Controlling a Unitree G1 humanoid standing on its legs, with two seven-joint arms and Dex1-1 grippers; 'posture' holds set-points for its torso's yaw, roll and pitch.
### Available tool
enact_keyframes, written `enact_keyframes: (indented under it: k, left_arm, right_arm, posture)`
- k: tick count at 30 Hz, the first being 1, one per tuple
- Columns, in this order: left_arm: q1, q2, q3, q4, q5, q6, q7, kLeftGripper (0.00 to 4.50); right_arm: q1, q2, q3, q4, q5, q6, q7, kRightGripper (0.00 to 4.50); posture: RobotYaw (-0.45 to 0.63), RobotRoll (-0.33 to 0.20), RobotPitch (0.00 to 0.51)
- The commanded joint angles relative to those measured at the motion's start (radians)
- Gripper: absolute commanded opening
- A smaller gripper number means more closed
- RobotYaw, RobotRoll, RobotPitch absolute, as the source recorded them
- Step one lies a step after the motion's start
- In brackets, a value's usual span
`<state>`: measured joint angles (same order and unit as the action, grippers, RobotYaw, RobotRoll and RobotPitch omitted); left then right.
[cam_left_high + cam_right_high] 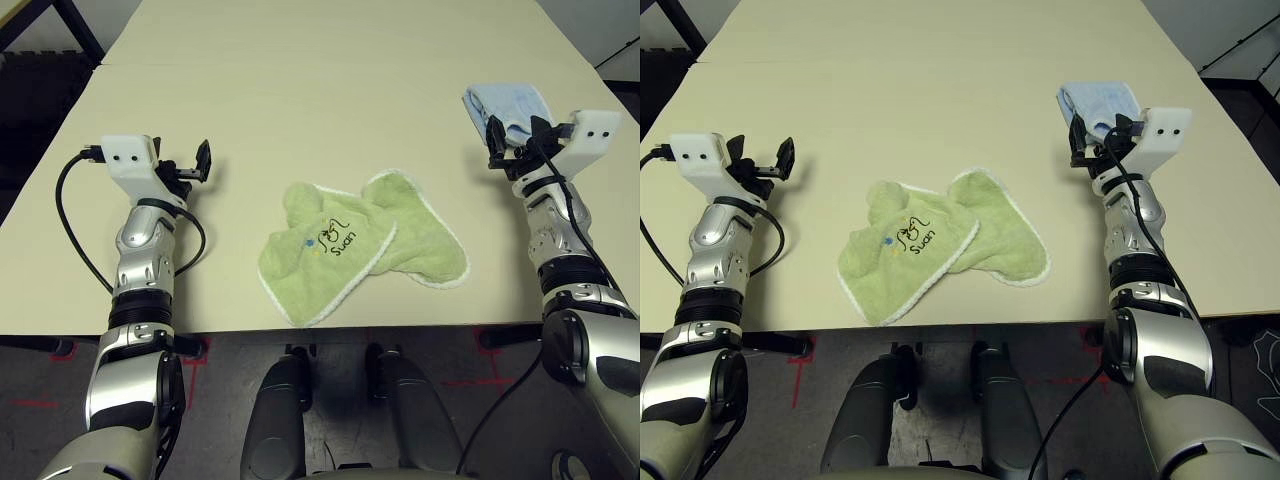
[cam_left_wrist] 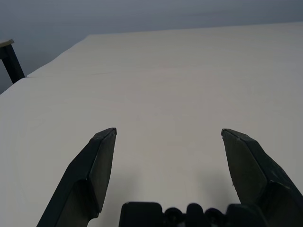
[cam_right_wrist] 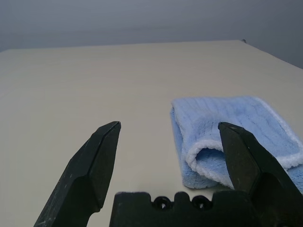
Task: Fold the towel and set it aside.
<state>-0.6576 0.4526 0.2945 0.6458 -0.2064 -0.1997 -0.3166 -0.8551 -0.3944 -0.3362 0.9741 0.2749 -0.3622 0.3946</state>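
Observation:
The towel [image 1: 360,245], light green terry cloth with white edging and a dark "Swan" embroidery, lies crumpled and partly doubled over near the table's front edge, between my two arms. My left gripper [image 1: 203,163] hovers open over bare table to the towel's left, well apart from it. Its fingers [image 2: 99,161] stand wide with nothing between them. My right gripper [image 1: 517,143] is open to the towel's right and further back, just in front of a folded light blue cloth [image 3: 236,137], with nothing in its grip.
The light blue cloth [image 1: 508,108] lies at the right, further back than the towel. The cream table [image 1: 320,90] stretches far back. Its front edge runs just below the towel, and dark floor shows beyond its left and right sides.

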Motion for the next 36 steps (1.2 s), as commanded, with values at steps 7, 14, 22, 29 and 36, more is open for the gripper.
enact_keyframes:
  k: [7, 14, 22, 29, 36]
  left_arm:
    - [0.01, 0.002, -0.005, -0.012, -0.005, 0.017, -0.018, 4.5]
    - [0.002, 0.007, -0.01, -0.01, -0.008, 0.025, -0.051, 4.5]
    - [0.031, 0.05, -0.025, -0.054, -0.06, 0.079, -0.233, 4.5]
    - [0.09, 0.171, -0.089, -0.197, -0.128, 0.212, -0.553, 4.5]
    - [0.159, 0.232, -0.138, -0.342, -0.157, 0.329, -0.699, 4.5]
  right_arm:
    - [0.02, -0.001, -0.008, -0.026, 0.008, 0.001, -0.001, 4.47]
    - [0.022, -0.004, -0.008, -0.027, 0.008, 0.006, 0.002, 4.47]
    - [0.019, -0.014, -0.004, -0.016, 0.006, 0.02, 0.026, 4.47]
    - [-0.008, -0.021, 0.013, 0.003, 0.007, 0.051, 0.114, 4.47]
    - [-0.113, -0.07, 0.089, 0.07, -0.024, 0.15, 0.4, 4.47]
  posture:
    - [-0.02, 0.0, 0.217]
    - [-0.02, 0.0, 0.209]
    - [0.0, 0.0, 0.199]
    - [0.03, 0.0, 0.196]
    - [0.06, 0.0, 0.185]
